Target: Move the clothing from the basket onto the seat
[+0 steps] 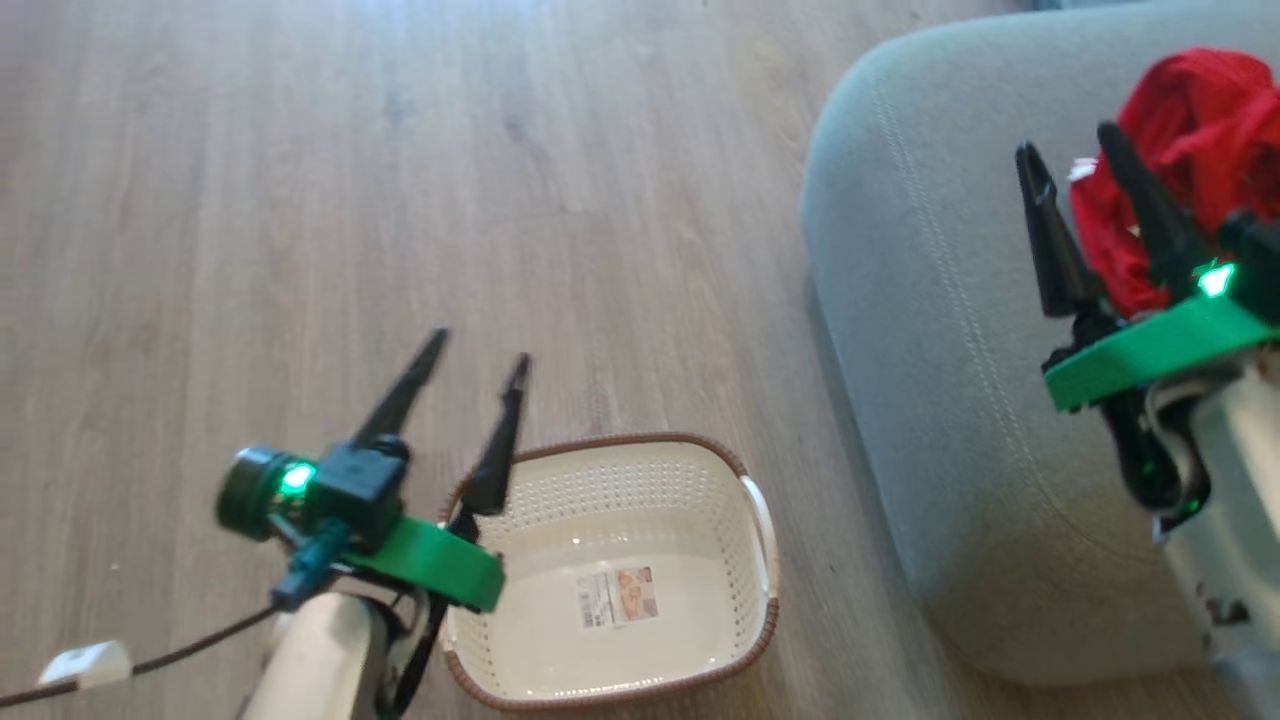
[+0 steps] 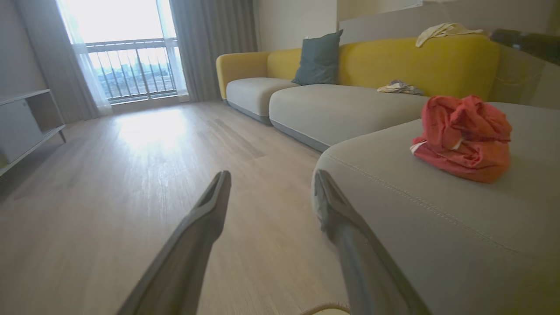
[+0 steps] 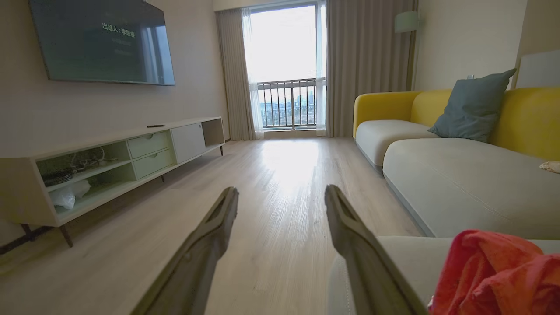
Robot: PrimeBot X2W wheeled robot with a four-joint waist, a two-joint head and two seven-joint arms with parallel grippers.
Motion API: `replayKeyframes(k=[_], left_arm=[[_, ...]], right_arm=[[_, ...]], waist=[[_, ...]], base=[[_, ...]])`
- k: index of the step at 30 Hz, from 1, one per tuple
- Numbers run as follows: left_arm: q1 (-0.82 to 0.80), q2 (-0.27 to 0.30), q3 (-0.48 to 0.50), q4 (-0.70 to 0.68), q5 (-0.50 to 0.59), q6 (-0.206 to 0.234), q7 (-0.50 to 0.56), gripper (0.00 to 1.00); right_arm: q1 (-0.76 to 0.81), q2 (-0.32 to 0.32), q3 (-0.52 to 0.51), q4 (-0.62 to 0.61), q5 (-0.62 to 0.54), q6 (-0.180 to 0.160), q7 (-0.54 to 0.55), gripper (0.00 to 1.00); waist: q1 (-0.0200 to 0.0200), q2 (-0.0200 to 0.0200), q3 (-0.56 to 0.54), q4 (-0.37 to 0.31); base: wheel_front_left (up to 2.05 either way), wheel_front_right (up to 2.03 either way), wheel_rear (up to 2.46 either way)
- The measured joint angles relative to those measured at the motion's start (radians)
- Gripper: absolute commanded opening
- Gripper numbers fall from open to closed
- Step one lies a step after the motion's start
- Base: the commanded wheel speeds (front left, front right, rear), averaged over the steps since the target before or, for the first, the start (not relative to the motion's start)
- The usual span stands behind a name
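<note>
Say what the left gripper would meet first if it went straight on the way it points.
Nothing near: the left gripper points across floor, just clearing the seat corner on its right. Farther off it may reach the long sofa; depth is unclear.

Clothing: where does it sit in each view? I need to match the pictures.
Head view: clothing at the upper right, lying on the seat.
Left wrist view: clothing right of centre, on the seat near its corner.
Right wrist view: clothing in the bottom right corner, cut off by the picture's edge.
Shared landmark: the seat's rounded corner.
</note>
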State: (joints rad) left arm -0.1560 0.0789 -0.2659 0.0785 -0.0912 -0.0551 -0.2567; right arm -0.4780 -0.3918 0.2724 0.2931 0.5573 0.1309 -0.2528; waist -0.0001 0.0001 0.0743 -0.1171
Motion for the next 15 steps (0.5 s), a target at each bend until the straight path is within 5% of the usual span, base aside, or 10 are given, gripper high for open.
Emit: replayKeyframes(k=[15], left_arm=[[0.089, -0.028, 0.137, 0.039, -0.032, 0.091, 0.000, 1.00]], right_arm=[[0.291, 0.196, -0.135, -0.058, -0.156, 0.000, -0.002, 1.00]], waist=[[0.0000, 0.0000, -0.057, 0.145]], base=[[0.00, 0.00, 0.00]])
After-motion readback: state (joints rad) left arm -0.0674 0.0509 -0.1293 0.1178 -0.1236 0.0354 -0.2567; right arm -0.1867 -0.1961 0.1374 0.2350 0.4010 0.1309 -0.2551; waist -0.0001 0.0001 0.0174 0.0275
